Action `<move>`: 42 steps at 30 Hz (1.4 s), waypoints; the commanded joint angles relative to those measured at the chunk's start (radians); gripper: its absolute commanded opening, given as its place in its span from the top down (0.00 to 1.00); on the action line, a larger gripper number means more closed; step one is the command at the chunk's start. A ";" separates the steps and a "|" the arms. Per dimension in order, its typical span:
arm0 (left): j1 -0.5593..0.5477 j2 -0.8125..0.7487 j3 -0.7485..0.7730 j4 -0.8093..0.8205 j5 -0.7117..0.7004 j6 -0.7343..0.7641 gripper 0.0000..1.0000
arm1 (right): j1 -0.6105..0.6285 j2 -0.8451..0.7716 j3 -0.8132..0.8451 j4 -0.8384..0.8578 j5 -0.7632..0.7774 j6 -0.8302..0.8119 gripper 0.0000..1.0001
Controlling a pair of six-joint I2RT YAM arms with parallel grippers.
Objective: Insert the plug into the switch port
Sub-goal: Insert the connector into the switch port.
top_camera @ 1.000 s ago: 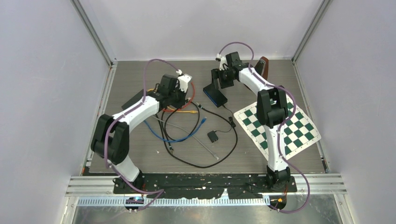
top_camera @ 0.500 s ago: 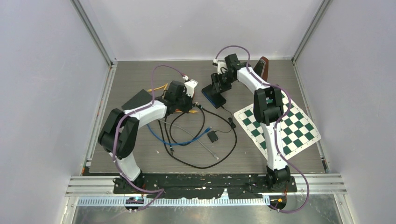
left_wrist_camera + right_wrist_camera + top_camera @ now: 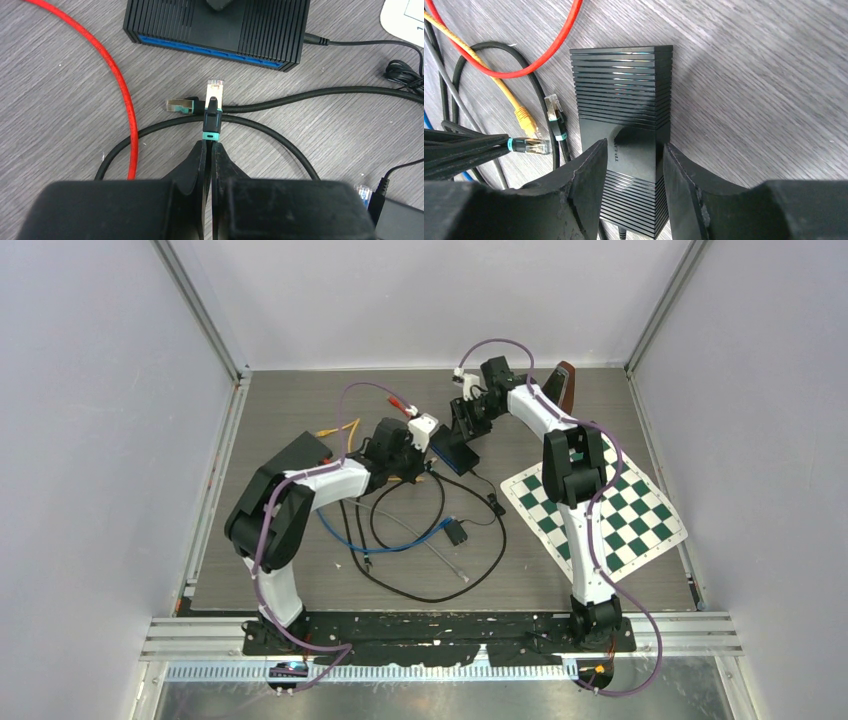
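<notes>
Line up plug (image 3: pixel 214 95), pinched just behind its boot (image 3: pixel 212 117) in clamped left gripper (image 3: pixel 209 146) and hanging just short of switch (image 3: pixel 165 25), square with one blue port (image 3: pixel 220 52) and push straight in, bracing switch with right gripper (image 3: pixel 631 150), jaws astride it, contact unclear.

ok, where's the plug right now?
Left wrist view, centre: the plug is pinched in the left end effector, pointing at the blue port face of the switch but short of it, with a loose second connector lying beside it.
</notes>
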 commanded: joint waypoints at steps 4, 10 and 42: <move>-0.043 0.025 0.055 0.035 -0.020 0.019 1.00 | 0.003 0.019 0.062 -0.035 -0.055 0.020 0.45; -0.068 0.027 0.061 -0.008 -0.052 -0.058 1.00 | 0.003 -0.018 0.014 -0.036 -0.045 -0.008 0.38; -0.189 0.043 -0.101 0.241 -0.260 -0.045 1.00 | 0.001 -0.009 -0.041 -0.118 -0.220 -0.040 0.46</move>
